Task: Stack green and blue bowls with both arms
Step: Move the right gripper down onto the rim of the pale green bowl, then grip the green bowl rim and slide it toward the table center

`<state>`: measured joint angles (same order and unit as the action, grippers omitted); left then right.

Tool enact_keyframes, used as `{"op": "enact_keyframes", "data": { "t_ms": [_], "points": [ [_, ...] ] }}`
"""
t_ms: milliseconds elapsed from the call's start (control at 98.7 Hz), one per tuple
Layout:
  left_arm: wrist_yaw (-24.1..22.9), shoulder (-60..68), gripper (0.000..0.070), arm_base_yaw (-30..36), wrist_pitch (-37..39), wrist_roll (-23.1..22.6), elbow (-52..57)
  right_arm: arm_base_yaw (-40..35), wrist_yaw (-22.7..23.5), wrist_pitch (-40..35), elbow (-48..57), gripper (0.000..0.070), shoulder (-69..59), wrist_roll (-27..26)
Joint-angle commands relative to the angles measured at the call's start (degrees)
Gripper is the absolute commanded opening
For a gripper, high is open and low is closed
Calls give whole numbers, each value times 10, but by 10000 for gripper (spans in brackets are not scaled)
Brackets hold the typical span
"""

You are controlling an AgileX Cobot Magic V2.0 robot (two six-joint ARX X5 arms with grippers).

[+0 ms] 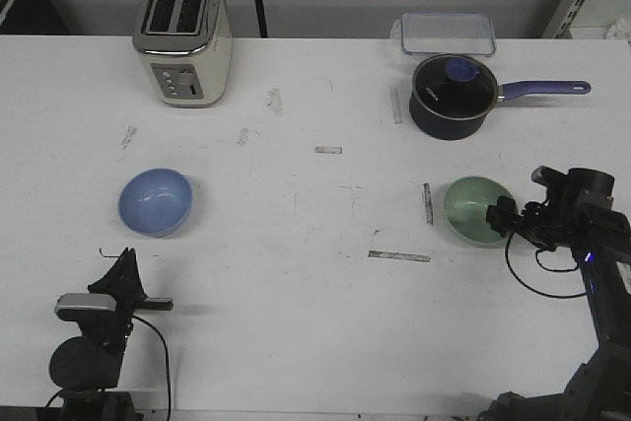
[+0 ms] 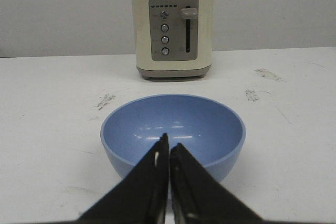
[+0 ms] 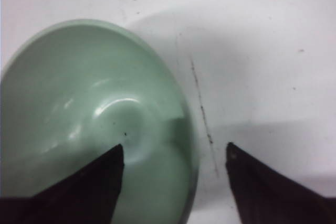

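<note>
White scuffed worktop (image 1: 296, 244) filled the front view, grey wall behind. Glossy periwinkle-blue round bowl (image 1: 155, 201) sat upright on the left half, pale mint-green round bowl (image 1: 476, 210) on the right half, well apart. Left pincer (image 1: 126, 261) pointed at the blue bowl from the near side, close but not touching. Right pincer (image 1: 499, 216) was at the green bowl's right rim. Cream and chrome two-slot toaster (image 1: 183, 38) stood far left; dark navy saucepan with glass lid and long handle (image 1: 454, 96) and clear plastic container (image 1: 446, 33) far right.

Left wrist view: left pincer (image 2: 169, 142) was closed, tips together, nothing between them, just short of the blue bowl (image 2: 173, 132). Toaster (image 2: 173, 27) stood behind the bowl.

Right wrist view: right pincer (image 3: 175, 153) was spread wide, one finger over the inside of the green bowl (image 3: 94, 114), the other over bare worktop (image 3: 262, 51), the rim between them. Contact could not be told.
</note>
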<state>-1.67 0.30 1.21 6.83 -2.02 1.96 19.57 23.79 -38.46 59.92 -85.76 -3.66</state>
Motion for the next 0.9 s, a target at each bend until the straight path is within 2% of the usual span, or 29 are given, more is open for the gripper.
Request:
{"op": "enact_keyframes", "data": {
  "t_ms": [0,273,547,891],
  "points": [
    [0,-1,1,0,7,-3,-13,1,-1,3,5,273,-11,2],
    [0,-1,1,0,7,-3,-13,-1,-3,3,5,9,-11,0],
    [0,-1,1,0,7,-3,-13,-1,-1,3,5,7,-7,-35],
    [0,-1,1,0,7,-3,-13,-2,2,3,6,7,66,-93]
  ]
}}
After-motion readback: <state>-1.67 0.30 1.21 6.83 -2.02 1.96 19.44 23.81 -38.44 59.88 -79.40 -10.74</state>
